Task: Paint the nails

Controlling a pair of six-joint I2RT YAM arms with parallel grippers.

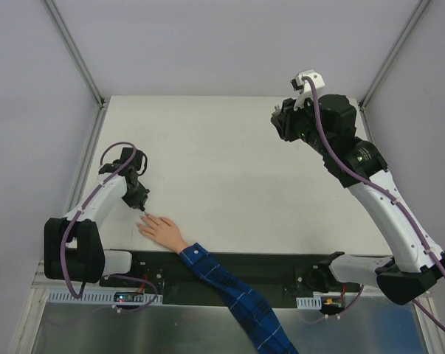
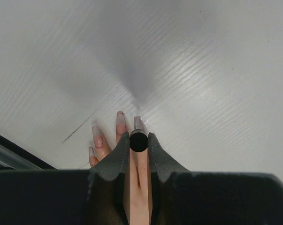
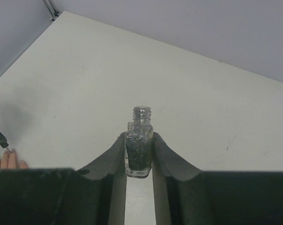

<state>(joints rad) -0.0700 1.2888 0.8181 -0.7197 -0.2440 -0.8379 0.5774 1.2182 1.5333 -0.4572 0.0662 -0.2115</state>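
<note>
A pale hand [image 1: 163, 231] with spread fingers lies at the table's near left, its arm in a blue plaid sleeve [image 1: 229, 287]. Its long nails [image 2: 120, 118] show in the left wrist view, with some glitter on one nail [image 2: 139, 123]. My left gripper [image 1: 141, 205] is shut on a black brush cap [image 2: 138, 141] right over the fingertips. My right gripper [image 1: 284, 124] is raised at the far right, shut on a small uncapped glass bottle [image 3: 139, 145] of dark glittery polish.
The white table [image 1: 229, 162] is walled by grey panels and metal posts [image 1: 74, 51]. A black strip [image 1: 244, 269] runs along the near edge between the arm bases. A thin dark scratch [image 2: 78, 131] marks the table beside the fingers.
</note>
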